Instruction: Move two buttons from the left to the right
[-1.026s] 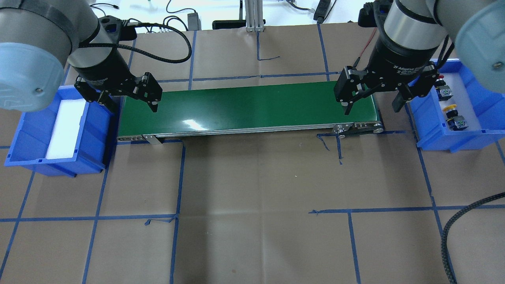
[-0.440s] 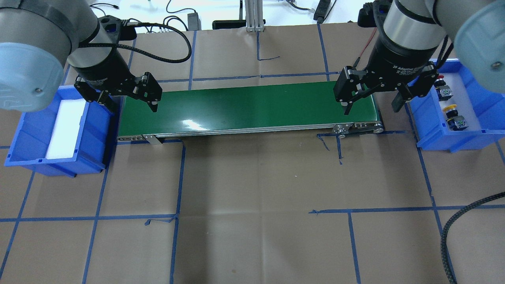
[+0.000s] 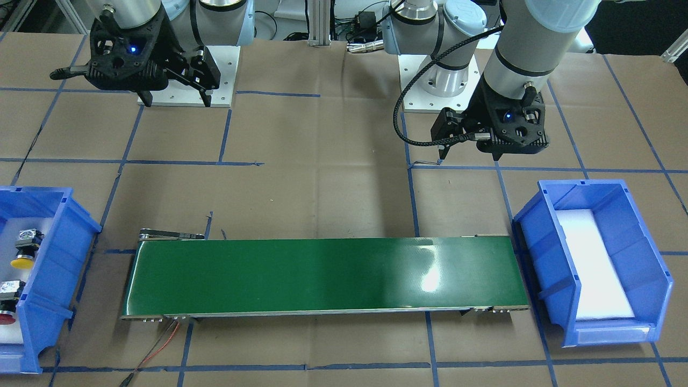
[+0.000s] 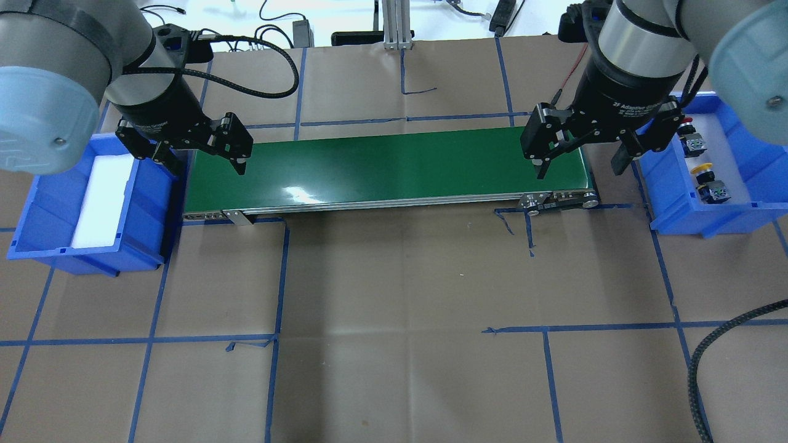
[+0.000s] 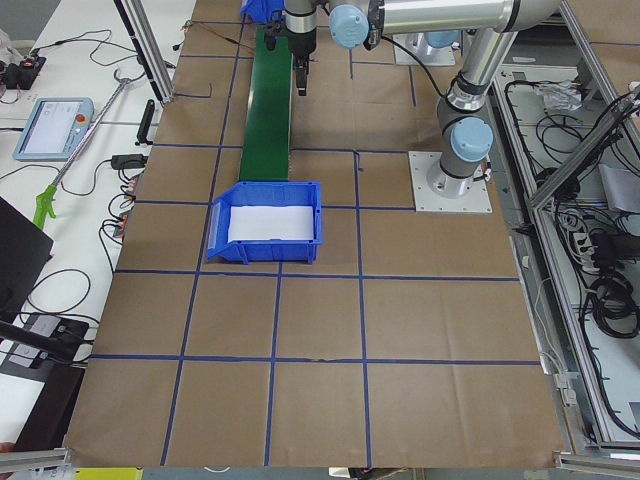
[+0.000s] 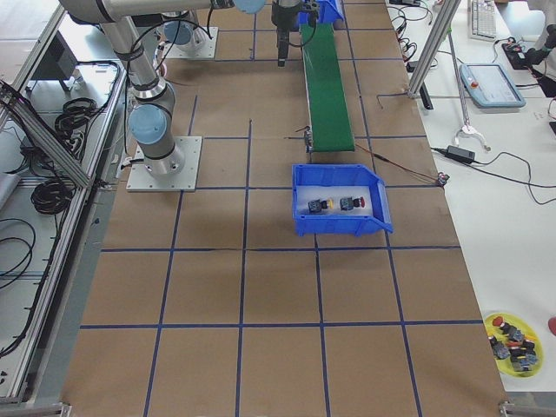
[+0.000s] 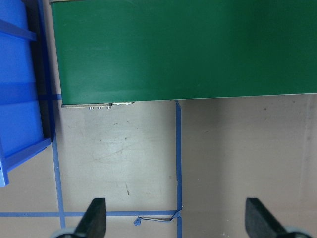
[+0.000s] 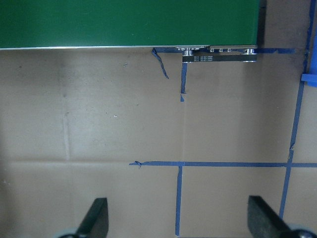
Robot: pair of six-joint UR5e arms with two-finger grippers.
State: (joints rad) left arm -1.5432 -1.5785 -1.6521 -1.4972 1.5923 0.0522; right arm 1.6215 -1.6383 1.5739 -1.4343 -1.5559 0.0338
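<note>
The two buttons lie in the blue bin [image 4: 668, 187] at the table's right end: the yellow-capped one [image 4: 702, 168] nearer, the red-capped one [image 4: 687, 120] behind it. They also show as the yellow button [image 3: 22, 262] and the red button [image 3: 5, 317] in the front view. My right gripper [image 4: 580, 167] hangs open over the table in front of the right end of the green conveyor belt [image 4: 388, 166], beside that bin, holding nothing. My left gripper [image 4: 204, 165] hangs open over the table in front of the belt's left end, with nothing between its fingers.
A second blue bin [image 4: 148, 203] with only a white foam pad stands at the belt's left end. A black braided cable [image 4: 708, 363] curls in at the lower right. An aluminium post [image 4: 397, 24] rises behind the belt. A yellow dish [image 6: 512, 340] with spare parts sits on a side table.
</note>
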